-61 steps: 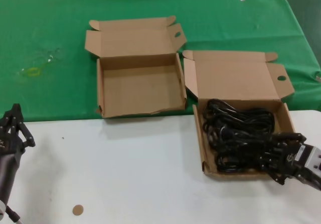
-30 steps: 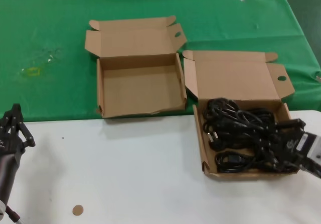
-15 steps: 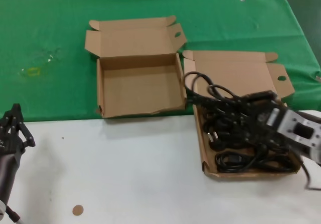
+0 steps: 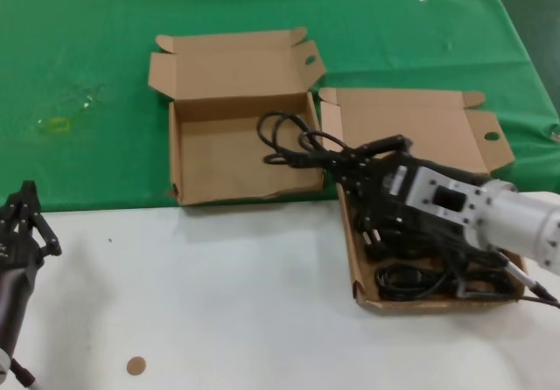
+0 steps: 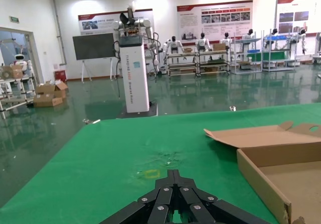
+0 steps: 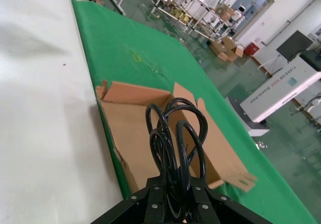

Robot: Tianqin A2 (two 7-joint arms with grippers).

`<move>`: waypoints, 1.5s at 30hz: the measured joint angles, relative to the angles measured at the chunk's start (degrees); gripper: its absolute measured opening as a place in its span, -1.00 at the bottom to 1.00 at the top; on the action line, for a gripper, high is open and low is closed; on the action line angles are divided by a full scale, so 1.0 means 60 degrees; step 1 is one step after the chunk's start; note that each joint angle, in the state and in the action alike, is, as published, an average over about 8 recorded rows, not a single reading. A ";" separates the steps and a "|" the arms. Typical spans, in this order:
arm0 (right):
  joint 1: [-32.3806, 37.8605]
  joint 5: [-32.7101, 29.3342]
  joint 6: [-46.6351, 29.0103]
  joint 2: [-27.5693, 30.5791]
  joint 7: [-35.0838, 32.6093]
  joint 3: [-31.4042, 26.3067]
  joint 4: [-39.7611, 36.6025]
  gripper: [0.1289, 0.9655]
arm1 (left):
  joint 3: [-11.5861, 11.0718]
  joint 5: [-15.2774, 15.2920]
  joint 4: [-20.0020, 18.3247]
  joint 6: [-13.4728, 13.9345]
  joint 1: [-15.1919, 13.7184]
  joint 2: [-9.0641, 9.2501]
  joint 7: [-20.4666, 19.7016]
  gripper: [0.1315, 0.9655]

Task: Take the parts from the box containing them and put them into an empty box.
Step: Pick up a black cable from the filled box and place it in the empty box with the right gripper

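Note:
My right gripper (image 4: 352,166) is shut on a black coiled cord (image 4: 287,135), held up in the air. Its loops hang over the right side of the empty box (image 4: 229,167), which lies open on the green cloth. In the right wrist view the cord (image 6: 175,133) rises from between the jaws of that gripper (image 6: 173,183), with the empty box (image 6: 131,114) beyond it. More black cords (image 4: 411,278) lie in the box containing them (image 4: 348,248), under the right arm. My left gripper (image 4: 21,218) is parked at the lower left, shut (image 5: 173,174) on nothing.
A green cloth (image 4: 96,49) covers the far half of the table and a white surface (image 4: 227,302) the near half. A small brown disc (image 4: 135,365) lies on the white near the front. A yellowish mark (image 4: 56,125) sits on the cloth at left.
My right gripper has closed on a cord bundle in the right box, lifted it out and carried it left, up to the empty box. The left arm has not moved.

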 joint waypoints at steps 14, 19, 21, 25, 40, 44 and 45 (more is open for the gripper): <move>0.1456 -0.0667 -0.0204 -0.1434 -0.0377 -0.0619 -0.1348 -0.82 | 0.0000 0.0000 0.0000 0.0000 0.0000 0.0000 0.0000 -0.97; 0.1843 -0.0793 -0.0205 -0.1834 -0.0511 -0.0764 -0.1813 -0.83 | 0.0000 0.0000 0.0000 0.0000 0.0000 0.0000 0.0000 -0.97; 0.1995 -0.0801 -0.0183 -0.1985 -0.0604 -0.0823 -0.2043 -0.83 | 0.0000 0.0000 0.0000 0.0000 0.0000 0.0000 0.0000 -0.97; 0.2326 -0.0754 -0.0102 -0.2292 -0.0858 -0.0949 -0.2604 -0.83 | 0.0000 0.0000 0.0000 0.0000 0.0000 0.0000 0.0000 -0.97; 0.3638 -0.0409 0.0283 -0.3361 -0.1879 -0.1377 -0.4894 -0.83 | 0.0000 0.0000 0.0000 0.0000 0.0000 0.0000 0.0000 -0.97; 0.3878 -0.0253 0.0415 -0.3558 -0.2174 -0.1442 -0.5417 -0.83 | 0.0000 0.0000 0.0000 0.0000 0.0000 0.0000 0.0000 -0.97; 0.3925 -0.0205 0.0454 -0.3600 -0.2253 -0.1451 -0.5539 -0.83 | 0.0000 0.0000 0.0000 0.0000 0.0000 0.0000 0.0000 -0.97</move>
